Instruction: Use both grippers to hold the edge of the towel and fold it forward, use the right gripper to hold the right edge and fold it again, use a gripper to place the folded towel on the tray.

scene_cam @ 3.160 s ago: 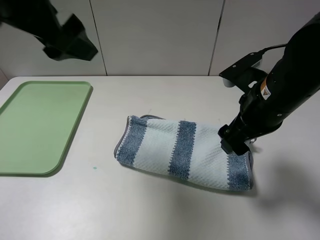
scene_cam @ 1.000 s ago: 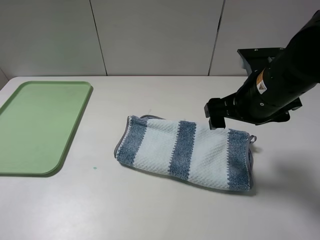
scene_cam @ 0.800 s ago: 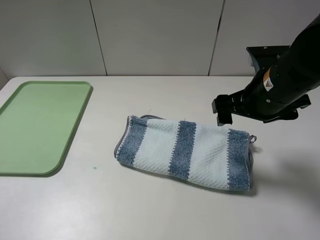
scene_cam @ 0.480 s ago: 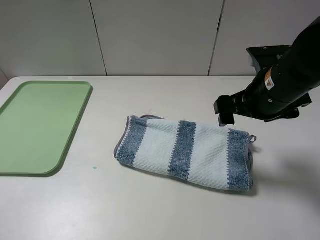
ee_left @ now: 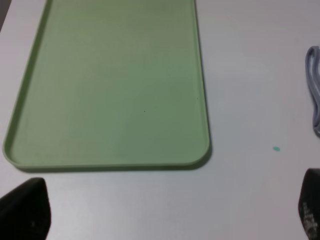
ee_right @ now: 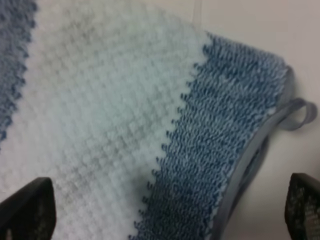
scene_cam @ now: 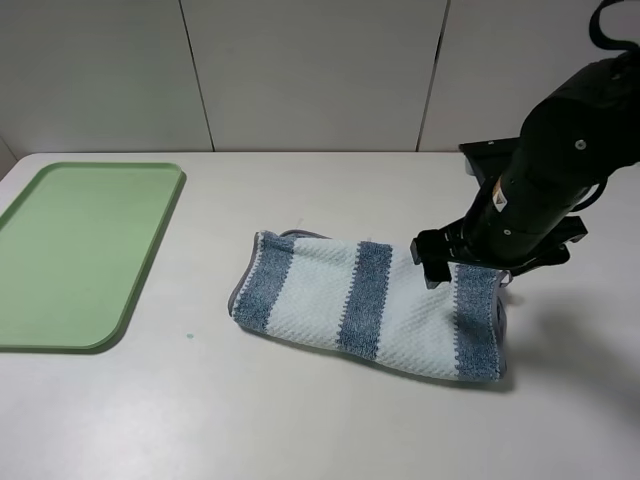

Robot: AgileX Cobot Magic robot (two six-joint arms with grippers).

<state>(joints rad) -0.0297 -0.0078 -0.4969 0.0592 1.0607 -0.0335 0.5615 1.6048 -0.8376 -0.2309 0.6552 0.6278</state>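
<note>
Towel (scene_cam: 370, 305) lies folded in a long striped strip on the table (scene_cam: 300, 420), right of the green tray (scene_cam: 80, 250) and well apart from it. Right gripper (scene_cam: 438, 262) hangs just over the strip's right end, fingers spread wide, gripping nothing. Left gripper (ee_left: 165, 210) hangs near the tray, fingers likewise wide apart.

Off-white tabletop (scene_cam: 330, 420); behind, pale wall panels (scene_cam: 310, 70) (poss. cabinet doors), dark seams.

No legible text anywhere; only a small orange-and-white sticker (scene_cam: 498, 203) on the right arm (scene_cam: 560, 150), unreadable
</note>
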